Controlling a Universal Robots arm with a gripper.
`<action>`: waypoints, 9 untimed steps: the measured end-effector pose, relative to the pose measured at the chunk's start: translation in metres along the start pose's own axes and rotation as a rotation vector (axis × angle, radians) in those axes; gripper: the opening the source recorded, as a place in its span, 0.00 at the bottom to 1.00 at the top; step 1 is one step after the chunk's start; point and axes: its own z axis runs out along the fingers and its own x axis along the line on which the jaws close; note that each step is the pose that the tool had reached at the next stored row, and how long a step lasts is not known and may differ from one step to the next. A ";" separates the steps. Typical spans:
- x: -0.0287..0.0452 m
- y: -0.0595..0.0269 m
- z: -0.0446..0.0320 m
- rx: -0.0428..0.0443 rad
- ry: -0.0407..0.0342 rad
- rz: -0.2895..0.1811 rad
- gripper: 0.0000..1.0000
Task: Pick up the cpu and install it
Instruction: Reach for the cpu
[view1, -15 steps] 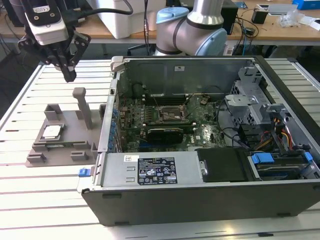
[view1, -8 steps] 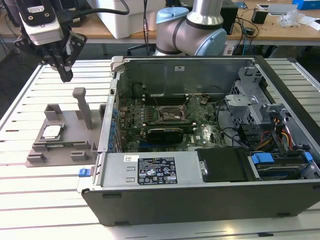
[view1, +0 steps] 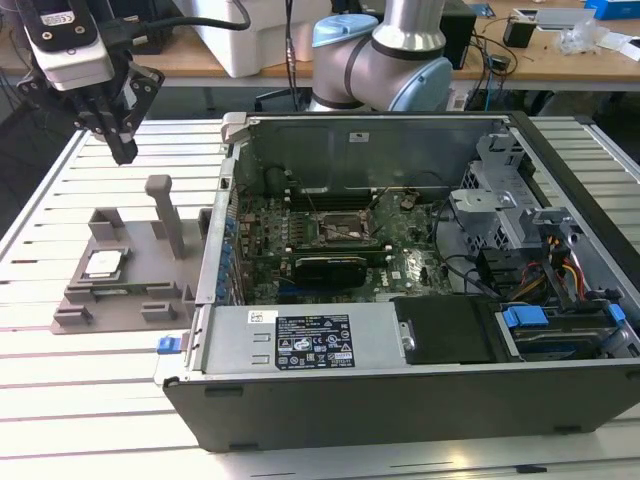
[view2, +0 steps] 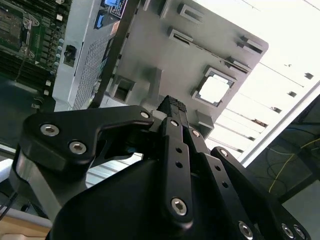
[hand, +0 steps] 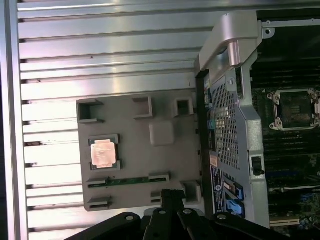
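Observation:
The cpu (view1: 103, 264) is a small square chip with a shiny metal top, lying flat in a recess of the grey holder tray (view1: 150, 262) at the exterior view's left. Both wrist views show the cpu (view2: 216, 89) (hand: 103, 153) resting in the tray (hand: 150, 160). My gripper (view1: 122, 150) hangs in the air above and behind the tray, well apart from the chip. Its black fingers (view2: 172, 106) meet at the tips, shut on nothing. The motherboard's socket (view1: 345, 232) (hand: 292, 110) lies inside the open computer case.
The open computer case (view1: 400, 350) takes up the middle and the exterior view's right of the slatted metal table (view1: 60, 200). A tall grey post (view1: 165, 215) stands on the tray beside the case wall. Cables and drive bays (view1: 540, 270) crowd the case's right side.

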 end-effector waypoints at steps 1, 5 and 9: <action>0.0008 -0.0001 0.0000 0.0000 0.0000 0.000 0.11; 0.0057 -0.0004 -0.0001 0.0000 0.0000 0.000 0.11; 0.0100 -0.0008 -0.0002 0.0000 0.0000 0.000 0.11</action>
